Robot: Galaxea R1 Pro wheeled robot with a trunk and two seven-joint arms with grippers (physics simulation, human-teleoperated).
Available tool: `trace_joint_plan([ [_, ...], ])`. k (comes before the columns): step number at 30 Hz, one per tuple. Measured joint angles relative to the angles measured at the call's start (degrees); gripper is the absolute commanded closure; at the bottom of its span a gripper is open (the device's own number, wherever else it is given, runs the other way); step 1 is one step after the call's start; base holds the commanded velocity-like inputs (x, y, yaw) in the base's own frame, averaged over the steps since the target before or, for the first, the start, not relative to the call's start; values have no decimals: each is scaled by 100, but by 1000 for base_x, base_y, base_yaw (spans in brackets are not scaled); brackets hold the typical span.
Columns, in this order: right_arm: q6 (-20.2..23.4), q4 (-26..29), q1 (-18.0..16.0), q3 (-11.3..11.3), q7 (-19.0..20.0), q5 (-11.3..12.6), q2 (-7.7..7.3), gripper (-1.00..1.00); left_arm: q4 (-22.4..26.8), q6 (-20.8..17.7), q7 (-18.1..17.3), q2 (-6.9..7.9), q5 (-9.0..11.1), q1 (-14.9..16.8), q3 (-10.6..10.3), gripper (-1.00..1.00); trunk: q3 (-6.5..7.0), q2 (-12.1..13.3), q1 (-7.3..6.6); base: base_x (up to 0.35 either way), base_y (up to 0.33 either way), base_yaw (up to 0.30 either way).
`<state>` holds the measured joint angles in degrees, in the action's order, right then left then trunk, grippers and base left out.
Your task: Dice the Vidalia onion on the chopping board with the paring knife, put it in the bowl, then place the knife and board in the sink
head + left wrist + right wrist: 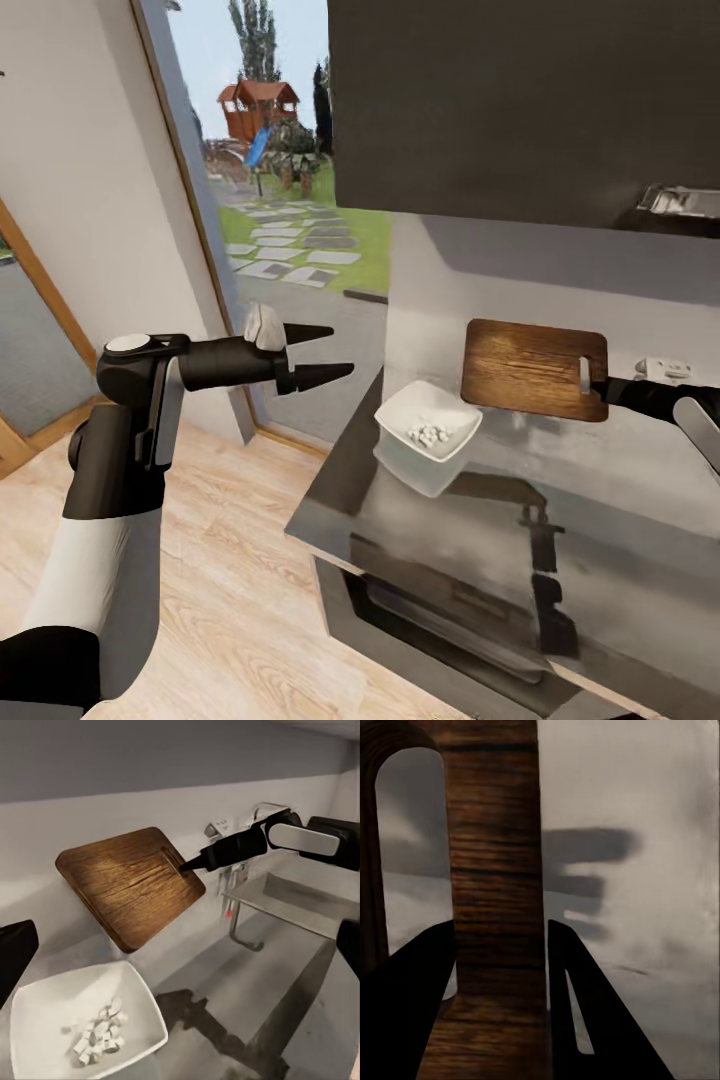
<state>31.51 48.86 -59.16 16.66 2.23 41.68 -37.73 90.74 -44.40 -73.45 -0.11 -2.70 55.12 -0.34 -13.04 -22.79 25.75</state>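
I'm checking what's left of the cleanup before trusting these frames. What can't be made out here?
- Sink: in the left wrist view the right arm crosses its far end, and the inside of the basin is hidden.
- Chopping board: lifted by the right gripper; the right wrist view is too close to show more than its handle end.
- Diced onion in the bowl: too small to count.

The dark-brown chopping board [528, 368] hangs tilted above the glossy grey countertop [600, 520], its slot-handle end clamped between the right gripper's [597, 384] fingers. Beyond the left gripper [325, 352], the white bowl [428, 420] holds the diced onion [431, 434] cubes.
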Motion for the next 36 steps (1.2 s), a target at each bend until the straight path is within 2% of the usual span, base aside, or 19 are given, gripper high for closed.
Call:
trace_joint_plan([
  [8,19,12,0,3,1,8,0,100,-7,-19,256,-37,0,0,1,-100,0,-1,0,0,-125,-99],
  [13,576,24,1,-22,-7,31,0,100,-8,-20,270,-38,0,1,1,-100,0,0,0,0,-3,-110],
  [17,668,29,2,-27,-8,17,0,100,-2,-20,272,-38,0,1,1,-100,0,0,1,-52,-27,-202],
  [24,733,31,0,-16,-9,10,4,100,-4,-20,271,-37,0,0,2,-100,0,1,2,-205,-171,-30],
  [31,1842,24,2,-34,-4,-10,4,100,-4,-20,271,-40,0,0,1,-100,0,1,2,-232,-207,-1],
  [36,2104,32,1,-47,-2,-13,7,100,-5,-20,285,-40,0,0,0,-100,0,1,2,-231,-208,0],
])
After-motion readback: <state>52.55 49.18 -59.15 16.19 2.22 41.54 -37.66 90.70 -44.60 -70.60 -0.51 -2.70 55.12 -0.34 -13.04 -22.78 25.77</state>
